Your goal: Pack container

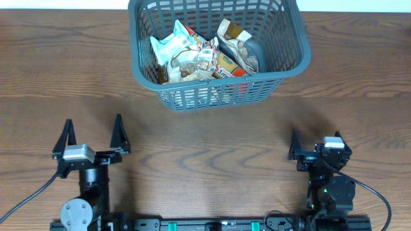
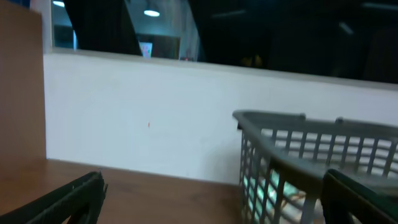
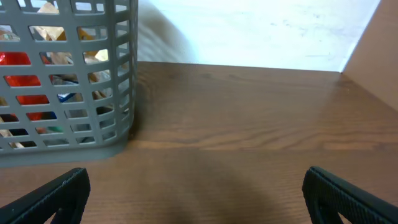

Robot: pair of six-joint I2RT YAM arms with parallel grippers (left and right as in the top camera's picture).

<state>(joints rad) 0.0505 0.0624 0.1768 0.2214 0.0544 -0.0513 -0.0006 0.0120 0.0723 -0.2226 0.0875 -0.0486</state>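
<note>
Basket sitting ahead between arms, long axis lying left-right, right gripper slightly nearer. It and left gripper both gaping, holding nothing.

The container is matt grey-teal moulded plastic, smooth on its rim. The packets inside are crinkled, glossy film. The table is brown wood-grain with a faint sheen. The left gripper and right gripper look matt black plastic.
</note>
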